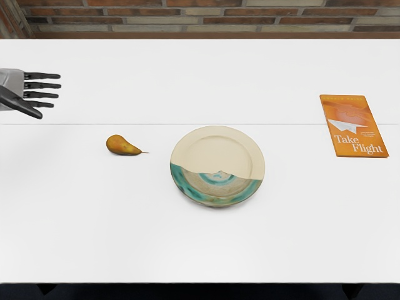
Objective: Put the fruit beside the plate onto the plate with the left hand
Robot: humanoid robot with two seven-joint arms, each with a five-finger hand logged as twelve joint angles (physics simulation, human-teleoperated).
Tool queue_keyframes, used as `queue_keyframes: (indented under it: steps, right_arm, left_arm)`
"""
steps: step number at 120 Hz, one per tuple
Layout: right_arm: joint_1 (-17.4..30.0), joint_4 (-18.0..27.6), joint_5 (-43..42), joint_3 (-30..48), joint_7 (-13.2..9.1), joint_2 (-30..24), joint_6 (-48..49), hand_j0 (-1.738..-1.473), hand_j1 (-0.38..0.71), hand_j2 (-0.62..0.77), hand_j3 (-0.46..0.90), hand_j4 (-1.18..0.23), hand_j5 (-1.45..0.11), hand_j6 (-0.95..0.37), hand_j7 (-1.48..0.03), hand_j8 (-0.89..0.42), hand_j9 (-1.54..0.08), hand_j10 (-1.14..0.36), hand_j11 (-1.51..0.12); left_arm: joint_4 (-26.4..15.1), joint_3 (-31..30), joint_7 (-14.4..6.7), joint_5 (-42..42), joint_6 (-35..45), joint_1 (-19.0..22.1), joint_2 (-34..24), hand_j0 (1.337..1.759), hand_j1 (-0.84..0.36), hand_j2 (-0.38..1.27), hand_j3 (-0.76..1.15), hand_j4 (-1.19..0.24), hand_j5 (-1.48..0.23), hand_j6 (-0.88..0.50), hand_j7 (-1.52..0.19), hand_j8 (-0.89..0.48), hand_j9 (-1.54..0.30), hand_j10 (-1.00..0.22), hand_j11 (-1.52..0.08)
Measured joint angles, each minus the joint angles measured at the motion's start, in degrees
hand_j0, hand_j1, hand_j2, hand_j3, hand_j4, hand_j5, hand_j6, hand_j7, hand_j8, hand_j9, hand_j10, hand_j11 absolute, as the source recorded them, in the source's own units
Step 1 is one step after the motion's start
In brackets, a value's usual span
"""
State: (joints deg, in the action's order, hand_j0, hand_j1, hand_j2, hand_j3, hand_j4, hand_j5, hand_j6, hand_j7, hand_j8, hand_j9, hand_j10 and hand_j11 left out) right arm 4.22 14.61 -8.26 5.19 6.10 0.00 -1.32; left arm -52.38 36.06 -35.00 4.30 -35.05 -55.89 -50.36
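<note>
A small brown-orange pear point(122, 145) lies on its side on the white table, just left of the plate, stem pointing right. The round cream plate point(206, 147) with a teal and brown glazed lower part sits near the table's middle and holds nothing. My left hand point(34, 94) enters at the far left edge, well up and left of the pear, its dark fingers point(44, 85) stretched out straight to the right and holding nothing. The right arm does not show.
An orange book point(352, 125) titled "Take Flight" lies flat at the right side of the table. A brick wall point(200, 15) runs behind the table's far edge. The table's front edge point(200, 282) runs along the bottom.
</note>
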Motion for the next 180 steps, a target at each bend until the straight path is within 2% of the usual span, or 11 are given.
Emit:
queue_keyframes:
  steps: [29, 52, 70, 85, 109, 120, 147, 169, 180]
  right_arm:
    - [0.0, 0.0, 0.0, 0.0, 0.2, 0.0, 0.0, -1.658, -0.33, 0.0, 0.0, -0.01, -0.02, -0.01, -0.02, -0.01, -0.02, -0.01, -0.02]
    - [0.0, 0.0, 0.0, 0.0, 0.2, 0.0, 0.0, -1.658, -0.33, 0.0, 0.0, -0.01, -0.02, -0.01, -0.02, -0.01, -0.02, -0.01, -0.02]
    - [0.0, 0.0, 0.0, 0.0, 0.2, 0.0, 0.0, -1.658, -0.33, 0.0, 0.0, -0.01, -0.02, -0.01, -0.02, -0.01, -0.02, -0.01, -0.02]
    - [0.0, 0.0, 0.0, 0.0, 0.2, 0.0, 0.0, -1.658, -0.33, 0.0, 0.0, -0.01, -0.02, -0.01, -0.02, -0.01, -0.02, -0.01, -0.02]
    - [0.0, 0.0, 0.0, 0.0, 0.2, 0.0, 0.0, -1.658, -0.33, 0.0, 0.0, -0.01, -0.02, -0.01, -0.02, -0.01, -0.02, -0.01, -0.02]
    - [0.0, 0.0, 0.0, 0.0, 0.2, 0.0, 0.0, -1.658, -0.33, 0.0, 0.0, -0.01, -0.02, -0.01, -0.02, -0.01, -0.02, -0.01, -0.02]
    - [0.0, 0.0, 0.0, 0.0, 0.2, 0.0, 0.0, -1.658, -0.33, 0.0, 0.0, -0.01, -0.02, -0.01, -0.02, -0.01, -0.02, -0.01, -0.02]
    - [0.0, 0.0, 0.0, 0.0, 0.2, 0.0, 0.0, -1.658, -0.33, 0.0, 0.0, -0.01, -0.02, -0.01, -0.02, -0.01, -0.02, -0.01, -0.02]
    - [0.0, 0.0, 0.0, 0.0, 0.2, 0.0, 0.0, -1.658, -0.33, 0.0, 0.0, -0.01, -0.02, -0.01, -0.02, -0.01, -0.02, -0.01, -0.02]
  left_arm:
    - [-0.1, -0.4, 0.0, 1.0, 0.0, -0.5, 4.6, 1.658, 0.34, 0.0, 0.0, -0.01, -0.01, -0.01, -0.01, -0.01, -0.01, -0.01, -0.01]
    - [-0.7, -0.6, 0.0, 14.3, 0.0, -4.6, 7.0, 1.658, 0.31, 0.01, 0.0, -0.04, -0.05, -0.04, -0.05, -0.04, -0.05, -0.04, -0.05]
    - [-2.1, -0.8, 0.0, 25.1, 0.0, -6.4, 12.0, 1.658, 0.28, 0.01, 0.0, -0.06, -0.07, -0.06, -0.07, -0.06, -0.07, -0.05, -0.07]
    - [-7.3, -1.1, 0.0, 31.7, 0.0, -5.2, 11.3, 1.658, 0.27, 0.01, 0.0, -0.06, -0.08, -0.06, -0.08, -0.06, -0.08, -0.06, -0.08]
    - [-24.3, -1.3, 0.0, 38.3, 0.0, -0.4, 6.6, 1.658, 0.27, 0.01, 0.0, -0.07, -0.09, -0.07, -0.09, -0.07, -0.09, -0.07, -0.09]
    - [-29.2, -1.3, 0.0, 41.1, 2.7, 0.2, 6.1, 1.658, 0.27, 0.01, 0.0, -0.07, -0.09, -0.07, -0.09, -0.07, -0.09, -0.07, -0.09]
    - [-32.4, -1.5, 0.0, 48.3, 20.7, -0.2, 7.5, 1.658, 0.3, 0.01, 0.0, -0.05, -0.06, -0.05, -0.06, -0.05, -0.06, -0.05, -0.06]
    - [-32.7, -7.0, 0.0, 61.7, 24.4, -0.9, 16.8, 1.658, 0.31, 0.01, 0.0, -0.03, -0.04, -0.04, -0.04, -0.04, -0.04, -0.03, -0.04]
    - [-32.7, -10.0, 0.0, 67.9, 24.9, -0.8, 17.9, 1.658, 0.32, 0.01, 0.0, -0.03, -0.04, -0.03, -0.04, -0.03, -0.04, -0.03, -0.04]
